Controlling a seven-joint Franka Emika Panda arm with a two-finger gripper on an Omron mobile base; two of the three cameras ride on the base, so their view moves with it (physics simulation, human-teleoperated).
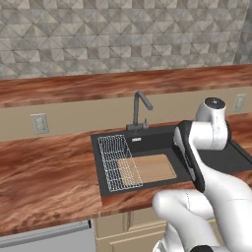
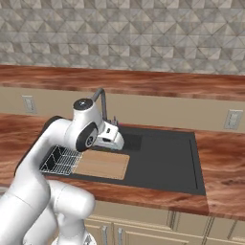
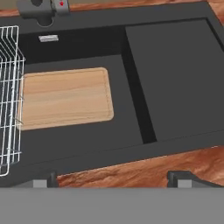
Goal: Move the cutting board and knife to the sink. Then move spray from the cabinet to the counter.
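Cutting board [image 3: 65, 97] lies flat on the floor of the sink [image 3: 175, 78], in the deeper left basin, beside the white wire rack [image 3: 9, 96], whose near edge overlaps its left end. The gripper [image 3: 113, 180] hangs above the sink's front rim with its 2 fingertips [image 3: 41, 180] spread wide and nothing between them. The knife cannot be seen in these views, so the step in hand is judged to be fetching it: the arm should lift clear of the faucet [image 1: 140, 110] and the rack before swinging away, and the jaws should stay wide for a grip across the short handle, not the blade.

From left to right, the wire rack holds nothing that can be made out, the left basin holds the rack and the board, and the raised right half of the sink is bare. The counter [image 1: 44, 172] surrounds the basin.
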